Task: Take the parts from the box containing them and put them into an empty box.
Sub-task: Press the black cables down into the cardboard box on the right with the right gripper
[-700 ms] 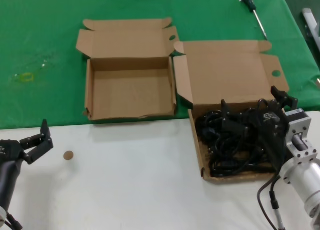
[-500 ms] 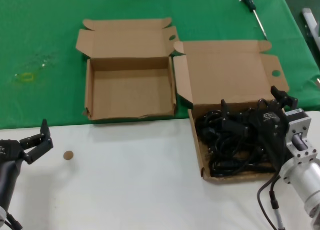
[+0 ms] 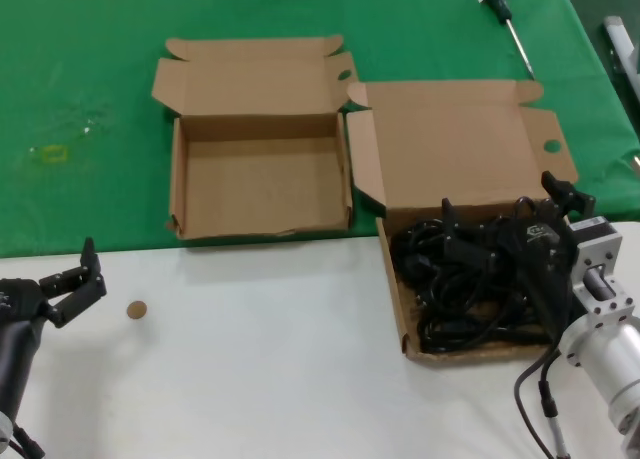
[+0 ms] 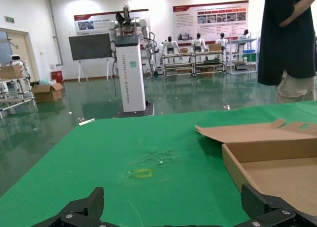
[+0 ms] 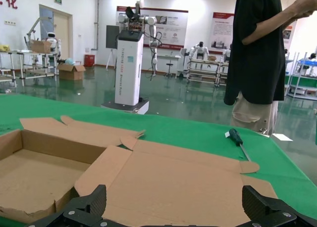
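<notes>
Both hands (image 3: 75,281) (image 3: 505,219) unmoved since before.

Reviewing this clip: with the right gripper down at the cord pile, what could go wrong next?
The black power cords lie tangled in the shallow box, so the right gripper, fingers spread, may lift several at once or drag the light tray. Its open lid lies behind the pile, beside the empty box, so a trailing cord might snag there. The left gripper waits open at the near edge.
</notes>
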Action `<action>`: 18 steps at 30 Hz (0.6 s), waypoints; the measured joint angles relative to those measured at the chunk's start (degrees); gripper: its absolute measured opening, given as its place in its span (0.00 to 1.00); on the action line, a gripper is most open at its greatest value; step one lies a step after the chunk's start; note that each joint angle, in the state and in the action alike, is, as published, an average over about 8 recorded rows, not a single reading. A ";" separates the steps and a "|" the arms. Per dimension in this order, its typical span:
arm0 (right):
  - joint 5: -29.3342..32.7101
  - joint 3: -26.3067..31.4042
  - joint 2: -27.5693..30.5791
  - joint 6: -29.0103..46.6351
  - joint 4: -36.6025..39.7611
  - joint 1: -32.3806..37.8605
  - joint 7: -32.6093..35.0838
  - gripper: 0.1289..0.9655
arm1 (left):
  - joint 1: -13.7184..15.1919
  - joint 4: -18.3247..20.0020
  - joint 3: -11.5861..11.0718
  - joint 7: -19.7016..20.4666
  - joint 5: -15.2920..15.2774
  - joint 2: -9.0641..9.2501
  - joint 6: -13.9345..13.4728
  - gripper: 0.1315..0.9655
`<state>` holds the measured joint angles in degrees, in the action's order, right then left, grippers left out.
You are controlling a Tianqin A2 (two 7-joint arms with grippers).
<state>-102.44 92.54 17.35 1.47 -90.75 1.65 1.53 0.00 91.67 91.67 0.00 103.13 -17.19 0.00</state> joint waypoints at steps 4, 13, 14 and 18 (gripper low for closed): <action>0.00 0.00 0.00 0.00 0.00 0.00 0.00 1.00 | 0.00 0.00 0.00 0.00 0.00 0.00 0.00 1.00; -0.10 -0.16 0.05 0.08 -0.03 -0.09 -0.08 1.00 | 0.00 0.00 0.00 0.00 0.00 0.00 0.00 0.96; -0.14 -0.20 0.09 0.10 -0.05 -0.13 -0.10 1.00 | 0.00 0.00 0.00 0.00 0.00 0.00 0.00 0.95; -0.30 -0.36 0.44 0.05 -0.20 -0.35 -0.29 1.00 | 0.00 0.00 0.00 0.00 0.00 0.00 0.00 0.90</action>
<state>-102.74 92.18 17.79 1.52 -90.95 1.29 1.24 0.00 91.67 91.67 0.00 103.13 -17.19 0.00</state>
